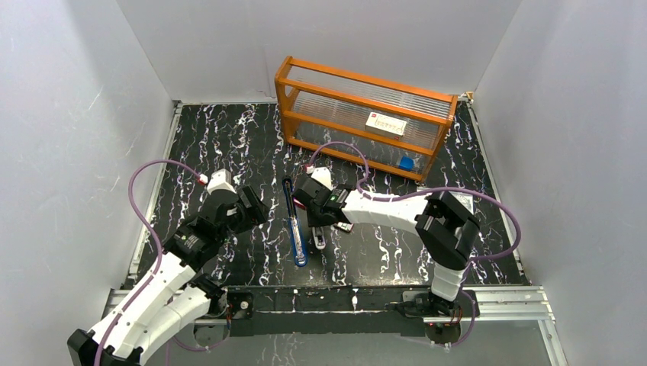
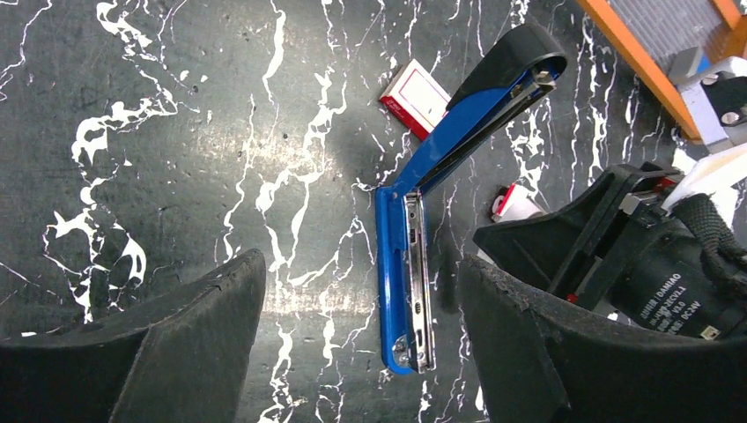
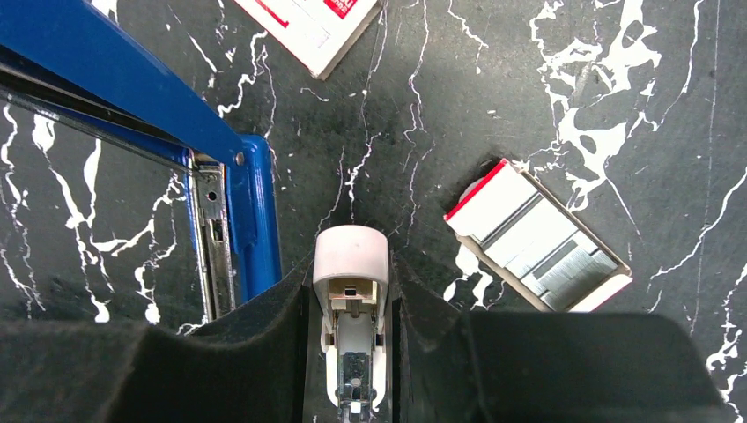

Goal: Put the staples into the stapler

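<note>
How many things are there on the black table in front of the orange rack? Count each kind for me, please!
Blue stapler: 1
White rounded object: 1
Red-and-white box: 1
Box tray holding the staples: 1
Total: 4

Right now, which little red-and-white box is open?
The tray-like box beside the white object, with silvery staples showing. The other box, near the blue stapler, shows only its printed cover.
</note>
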### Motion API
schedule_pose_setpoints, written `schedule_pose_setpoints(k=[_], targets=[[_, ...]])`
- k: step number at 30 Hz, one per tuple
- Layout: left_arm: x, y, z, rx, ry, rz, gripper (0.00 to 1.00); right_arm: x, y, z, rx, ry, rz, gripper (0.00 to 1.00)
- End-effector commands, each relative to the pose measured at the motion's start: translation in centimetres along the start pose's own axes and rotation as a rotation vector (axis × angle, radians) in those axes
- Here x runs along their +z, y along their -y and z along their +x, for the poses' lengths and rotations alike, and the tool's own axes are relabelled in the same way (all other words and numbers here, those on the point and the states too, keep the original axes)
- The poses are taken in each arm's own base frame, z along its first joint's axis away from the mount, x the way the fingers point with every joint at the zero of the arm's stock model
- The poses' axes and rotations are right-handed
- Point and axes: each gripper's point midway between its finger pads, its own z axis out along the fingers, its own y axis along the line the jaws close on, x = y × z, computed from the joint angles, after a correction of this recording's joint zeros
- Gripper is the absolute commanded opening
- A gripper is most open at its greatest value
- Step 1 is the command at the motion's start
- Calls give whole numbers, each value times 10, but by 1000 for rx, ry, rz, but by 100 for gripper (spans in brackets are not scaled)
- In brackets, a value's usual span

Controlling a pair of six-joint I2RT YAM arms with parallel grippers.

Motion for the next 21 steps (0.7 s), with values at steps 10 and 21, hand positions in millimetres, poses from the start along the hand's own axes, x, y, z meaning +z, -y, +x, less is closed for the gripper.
schedule_pose_setpoints(k=[10,21], targets=[[9,-10,7,36,-23,-51,77,9,-12,1,-89,-29,-16,30],[13,-8,9,50,-40,-47,77,8,-6,5,-102,-30,14,37]])
